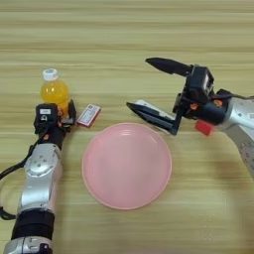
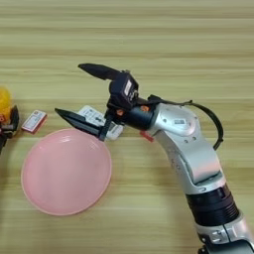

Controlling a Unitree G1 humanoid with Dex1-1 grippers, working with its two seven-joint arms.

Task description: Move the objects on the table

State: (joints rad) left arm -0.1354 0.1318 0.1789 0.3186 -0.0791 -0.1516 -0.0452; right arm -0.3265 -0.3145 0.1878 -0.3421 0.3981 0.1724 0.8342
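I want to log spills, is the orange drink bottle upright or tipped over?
Upright. The bottle stands on the table with its white cap on top, held by the left gripper.

Right arm reaches in from the right, forearm bent across the centre; right gripper with its two black fingers spread wide apart. Left arm lies along the left edge, left gripper pointing away from the robot, fingers partly closed.

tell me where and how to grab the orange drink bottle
Grip the orange drink bottle around its round body, below the white cap. It stands upright, so come in level from the near side, where the left tool already has hold of it. From above, the narrow cap gives less to hold.
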